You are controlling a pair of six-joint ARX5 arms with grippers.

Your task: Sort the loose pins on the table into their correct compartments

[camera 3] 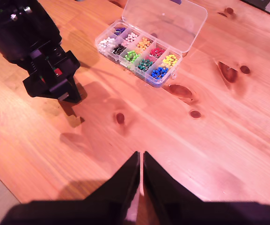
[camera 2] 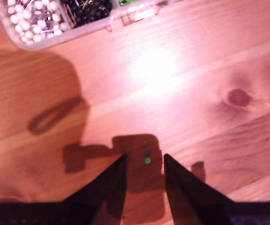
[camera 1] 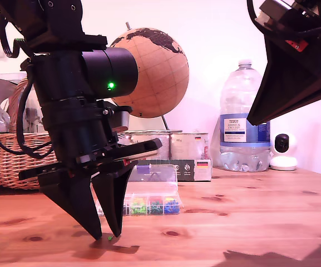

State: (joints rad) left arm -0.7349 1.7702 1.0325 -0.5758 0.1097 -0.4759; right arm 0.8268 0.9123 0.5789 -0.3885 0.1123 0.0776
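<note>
Green pin [camera 2: 147, 160] lying on the pine table [camera 2: 209, 70], right between the parted tips of my first gripper [camera 2: 145, 155]. Organiser box [camera 3: 146, 54] nearby, lid thrown open, compartments sorted by colour: white, black, green, blue, red, yellow. Up high, my second gripper [camera 3: 141, 154], tips pressed together, empty.

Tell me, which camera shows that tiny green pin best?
The first wrist view: the green pin lies plainly on the table, between the open tips of my first gripper. The exterior view shows only a green speck by those tips; the second wrist view doesn't show it.
</note>
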